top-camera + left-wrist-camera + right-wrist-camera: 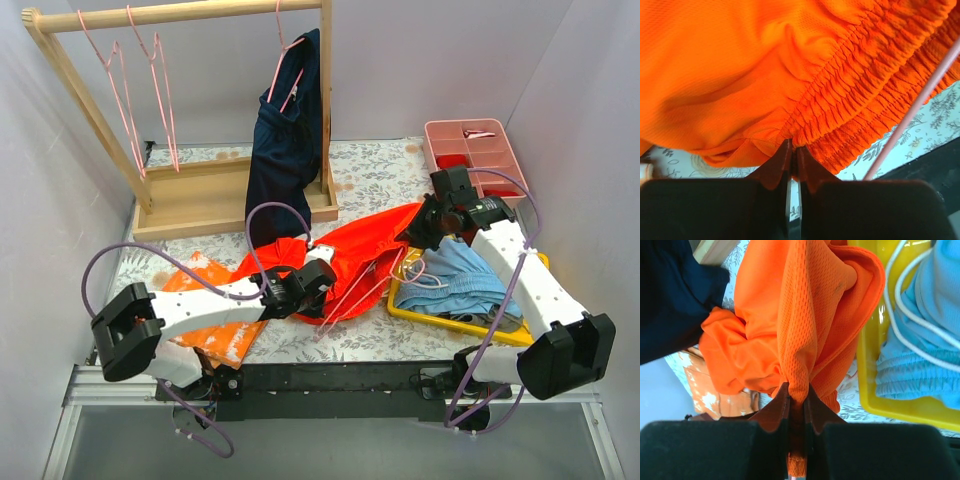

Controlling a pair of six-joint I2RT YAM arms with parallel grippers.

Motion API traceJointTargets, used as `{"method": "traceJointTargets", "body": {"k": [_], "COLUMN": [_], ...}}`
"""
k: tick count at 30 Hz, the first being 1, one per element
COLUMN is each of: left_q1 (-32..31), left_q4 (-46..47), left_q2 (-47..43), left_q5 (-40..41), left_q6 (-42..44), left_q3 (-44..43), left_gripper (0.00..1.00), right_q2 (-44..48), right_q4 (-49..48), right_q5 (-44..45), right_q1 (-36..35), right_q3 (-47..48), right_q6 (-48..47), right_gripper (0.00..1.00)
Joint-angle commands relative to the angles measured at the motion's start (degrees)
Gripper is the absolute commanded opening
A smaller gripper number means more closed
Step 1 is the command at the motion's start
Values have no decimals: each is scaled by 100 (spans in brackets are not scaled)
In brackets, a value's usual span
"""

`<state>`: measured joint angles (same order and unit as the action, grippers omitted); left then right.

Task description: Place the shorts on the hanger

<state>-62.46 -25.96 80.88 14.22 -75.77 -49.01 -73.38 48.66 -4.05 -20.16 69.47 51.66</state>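
The red-orange shorts (365,250) hang stretched between my two grippers over the middle of the table. My left gripper (318,268) is shut on the gathered waistband (840,100) at the left end. My right gripper (418,232) is shut on a fold of the mesh fabric (797,340) at the right end. A thin pink wire hanger (350,292) lies over the shorts, and its bar shows in the left wrist view (920,100). The white drawstring (412,270) dangles near the yellow tray.
A wooden rack (200,110) at the back holds more pink hangers (130,90) and a dark navy garment (290,140). An orange speckled cloth (205,310) lies at the left. A yellow tray (450,318) holds blue clothes (460,280). A pink tray (475,150) stands at the back right.
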Motion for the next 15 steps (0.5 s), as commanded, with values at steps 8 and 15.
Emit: {"method": "traceJointTargets", "body": {"k": [8,15], "left_q1": [58,58], "left_q4": [-945,-1280], "left_q2": [-1337,-1742], "left_q5": [20,81], "left_q6": [-447,-623], "left_q3": [138,67], "left_gripper": [0,0], "right_q2": [817,-105], "right_q4": [-708,178], "right_q5": [862,1171], "right_q1": [223,548], "right_q3": [-56,971], "right_q6": [1417,1215], "right_gripper": [1,1]}}
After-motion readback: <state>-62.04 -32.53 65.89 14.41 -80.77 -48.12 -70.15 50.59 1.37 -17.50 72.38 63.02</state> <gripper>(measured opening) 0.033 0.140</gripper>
